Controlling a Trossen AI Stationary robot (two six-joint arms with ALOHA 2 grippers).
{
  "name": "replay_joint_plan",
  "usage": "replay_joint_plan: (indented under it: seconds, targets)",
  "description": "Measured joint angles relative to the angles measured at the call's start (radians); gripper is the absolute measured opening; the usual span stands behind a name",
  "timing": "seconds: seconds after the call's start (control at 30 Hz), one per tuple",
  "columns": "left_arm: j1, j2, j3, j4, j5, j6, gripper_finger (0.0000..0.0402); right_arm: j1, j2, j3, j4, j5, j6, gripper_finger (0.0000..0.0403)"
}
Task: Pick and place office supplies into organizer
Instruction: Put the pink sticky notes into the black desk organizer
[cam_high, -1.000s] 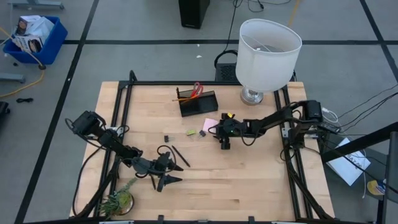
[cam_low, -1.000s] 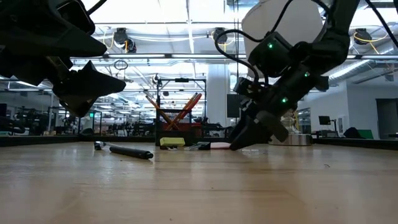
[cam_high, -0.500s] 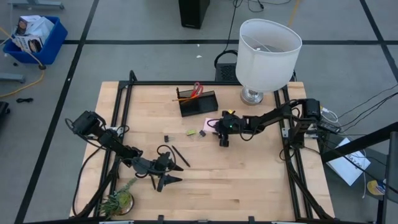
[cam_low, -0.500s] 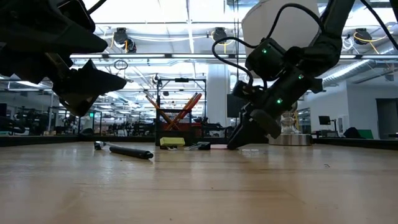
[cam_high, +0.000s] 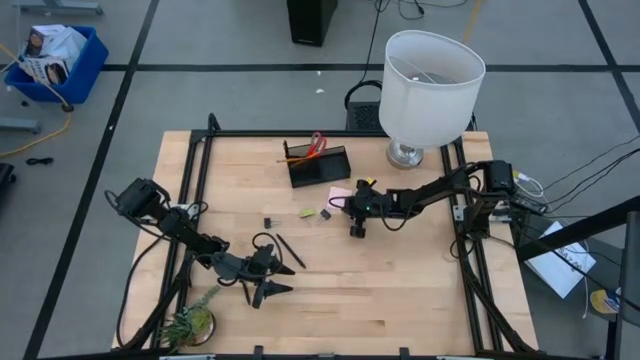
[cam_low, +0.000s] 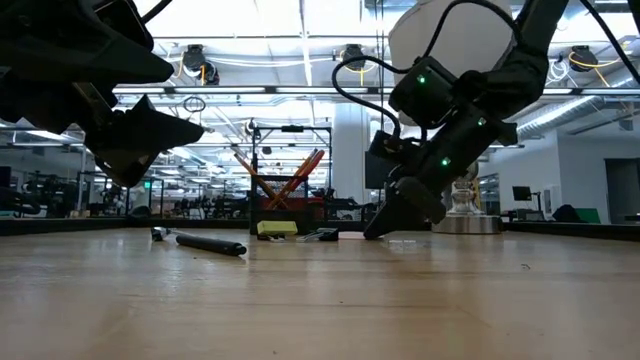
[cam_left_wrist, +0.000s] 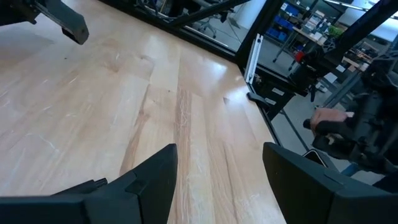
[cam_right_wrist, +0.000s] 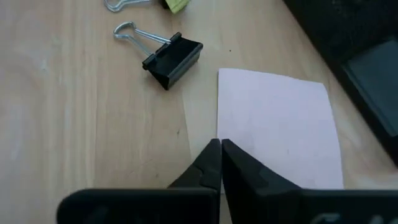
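The black organizer (cam_high: 318, 163) stands at the far middle of the table with red-handled scissors and orange pencils in it. In front of it lie a pink sticky-note pad (cam_right_wrist: 280, 124), a black binder clip (cam_right_wrist: 171, 57) and a yellow-green binder clip. A black pen (cam_high: 290, 250) and a tiny clip (cam_high: 268, 222) lie farther left. My right gripper (cam_right_wrist: 219, 144) is shut, its tips down at the pad's edge. My left gripper (cam_high: 275, 278) hangs open near the front left, with nothing between its fingers. My right gripper's shut fingertips (cam_right_wrist: 211, 152) meet at the pink pad's edge (cam_right_wrist: 222, 134) on the side toward the binder clip. They come slanting down from the table's right. The pad lies flat on the table. Whether a sheet is caught between the tips, I cannot tell.
A white-shaded lamp (cam_high: 430, 85) stands at the far right, close behind my right arm. A small green plant (cam_high: 190, 322) sits at the front left corner. Black frame rails (cam_high: 200, 200) run along the table's sides.
My right gripper has sunk and tipped further down toward the pink pad, shifting slightly toward the table's left, and its fingers have shut. The pad has stayed flat in place.
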Motion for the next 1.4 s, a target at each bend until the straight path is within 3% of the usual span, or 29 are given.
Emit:
replay_joint_plan:
  seconds: [0.1, 0.23, 0.83, 1.03, 1.2, 1.4]
  targets:
    - [0.0, 0.0, 0.0, 0.0, 0.0, -0.001, 0.0243, 0.06, -0.01, -0.001, 0.016, 0.094, 0.007, 0.0001]
    - [0.0, 0.0, 0.0, 0.0, 0.0, -0.001, 0.0243, 0.119, -0.053, -0.002, 0.025, 0.144, 0.008, 0.0]
    - [0.0, 0.0, 0.0, -0.008, 0.0, 0.0, 0.0243, 0.231, -0.253, -0.003, 0.003, 0.142, 0.017, 0.0007]
    - [0.0, 0.0, 0.0, 0.0, -0.001, -0.009, 0.0243, 0.169, -0.253, -0.003, -0.014, 0.09, 0.214, 0.0102]
    - [0.0, 0.0, 0.0, 0.0, -0.001, -0.008, 0.0243, 0.109, -0.236, -0.002, 0.049, -0.039, 0.187, 0.0203]
    - [0.0, 0.0, 0.0, 0.0, -0.001, -0.005, 0.0243, 0.059, -0.191, -0.002, 0.128, -0.041, 0.174, 0.0294]
